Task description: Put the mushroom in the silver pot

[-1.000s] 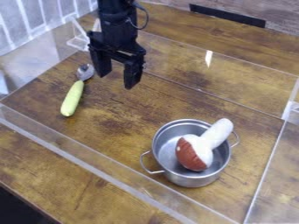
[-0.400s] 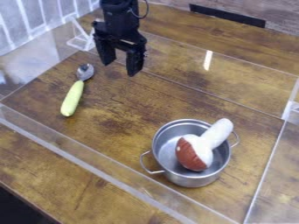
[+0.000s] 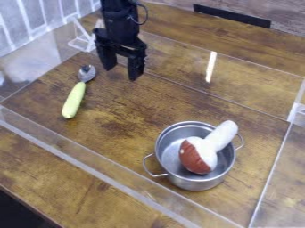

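The silver pot (image 3: 194,157) at lower right is showing polished metal – bright, smooth and reflective along its rim. Inside it, the mushroom (image 3: 206,147) is looking like soft fabric, its reddish-brown cap and cream stem matt. The counter (image 3: 125,116) is showing dark, grainy wood. Clear glossy plastic walls (image 3: 276,174) are catching glare. The gripper (image 3: 120,61) at upper left is appearing matt black.

Even, moderately bright lighting; low resolution, soft throughout. Vertical glare streak on clear wall (image 3: 211,66) at back right. Soft highlights on silver pot (image 3: 194,178) rim. Faint shadows on wooden table (image 3: 131,111). Slight blur on gripper (image 3: 120,67).
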`<state>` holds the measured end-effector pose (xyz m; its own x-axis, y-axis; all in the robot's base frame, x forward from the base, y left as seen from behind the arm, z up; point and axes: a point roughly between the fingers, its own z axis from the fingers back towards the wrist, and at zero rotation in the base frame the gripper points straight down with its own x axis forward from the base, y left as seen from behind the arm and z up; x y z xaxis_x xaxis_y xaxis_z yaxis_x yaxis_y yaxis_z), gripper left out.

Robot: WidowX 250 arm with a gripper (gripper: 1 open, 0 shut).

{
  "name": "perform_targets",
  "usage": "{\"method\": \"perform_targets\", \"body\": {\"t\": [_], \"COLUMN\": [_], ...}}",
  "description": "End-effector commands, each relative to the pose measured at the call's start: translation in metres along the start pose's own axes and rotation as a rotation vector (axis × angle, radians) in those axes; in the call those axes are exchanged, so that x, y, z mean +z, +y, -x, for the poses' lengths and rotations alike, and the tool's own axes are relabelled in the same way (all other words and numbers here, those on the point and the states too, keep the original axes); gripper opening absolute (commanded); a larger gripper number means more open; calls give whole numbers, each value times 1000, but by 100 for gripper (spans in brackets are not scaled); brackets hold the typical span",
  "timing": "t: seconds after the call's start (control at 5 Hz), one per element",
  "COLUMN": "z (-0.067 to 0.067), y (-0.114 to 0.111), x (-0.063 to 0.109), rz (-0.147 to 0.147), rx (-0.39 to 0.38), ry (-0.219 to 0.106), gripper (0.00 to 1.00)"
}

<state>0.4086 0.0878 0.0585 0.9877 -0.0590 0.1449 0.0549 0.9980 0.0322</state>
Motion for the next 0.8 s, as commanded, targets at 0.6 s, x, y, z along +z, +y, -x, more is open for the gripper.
{"method": "perform_targets", "body": {"t": [0.6], "z": [-2], "y": [1], "x": [47], "rz": [-29], "rx": [122], "ry": [-103], "gripper": [100]}}
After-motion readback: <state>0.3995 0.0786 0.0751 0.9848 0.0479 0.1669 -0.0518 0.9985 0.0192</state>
